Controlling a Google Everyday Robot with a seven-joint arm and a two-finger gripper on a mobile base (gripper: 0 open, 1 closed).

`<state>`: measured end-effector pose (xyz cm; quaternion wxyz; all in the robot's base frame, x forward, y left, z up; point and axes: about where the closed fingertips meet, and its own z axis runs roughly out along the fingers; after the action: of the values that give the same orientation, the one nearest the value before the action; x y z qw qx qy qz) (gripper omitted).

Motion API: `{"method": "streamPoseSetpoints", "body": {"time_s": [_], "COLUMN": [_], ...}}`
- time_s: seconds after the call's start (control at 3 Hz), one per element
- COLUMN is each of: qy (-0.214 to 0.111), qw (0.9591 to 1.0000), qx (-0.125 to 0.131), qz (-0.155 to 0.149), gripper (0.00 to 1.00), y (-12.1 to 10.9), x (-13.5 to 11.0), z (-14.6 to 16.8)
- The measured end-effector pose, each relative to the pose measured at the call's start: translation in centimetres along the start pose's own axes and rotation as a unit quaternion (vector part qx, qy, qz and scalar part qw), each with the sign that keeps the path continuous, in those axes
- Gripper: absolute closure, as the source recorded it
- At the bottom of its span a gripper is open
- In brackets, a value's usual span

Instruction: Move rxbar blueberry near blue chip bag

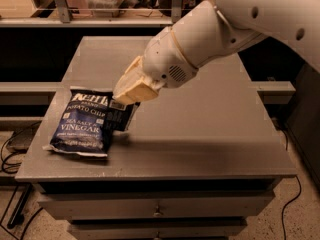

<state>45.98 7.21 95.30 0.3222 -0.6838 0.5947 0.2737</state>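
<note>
Gripper [131,91] clamped on rxbar blueberry [120,118], hanging just beside right edge of blue chip bag [82,125], low over table [210,134]. Best lowered straight down, laid flat alongside bag, not on top; release only once resting.

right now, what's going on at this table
The robot's arm reaches over the grey table with its claw shut on the rxbar blueberry. The bar hangs from the claw right beside the blue chip bag, which lies flat near the table's front corner. The bar has not yet been released.
</note>
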Motion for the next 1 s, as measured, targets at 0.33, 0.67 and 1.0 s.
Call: {"method": "streamPoseSetpoints", "body": {"time_s": [0.33,0.67,1.0], "qy": [-0.006,-0.008,-0.008], "qw": [0.9992,0.9979,0.9978], "qx": [-0.039,-0.064,-0.066], "qz": [0.005,0.007,0.005], "gripper": [0.30,0.08,0.00], "y": [-0.4,-1.2,-1.1], "x": [-0.8,-1.4,-1.6], "z": [3.5,5.5,5.7]}}
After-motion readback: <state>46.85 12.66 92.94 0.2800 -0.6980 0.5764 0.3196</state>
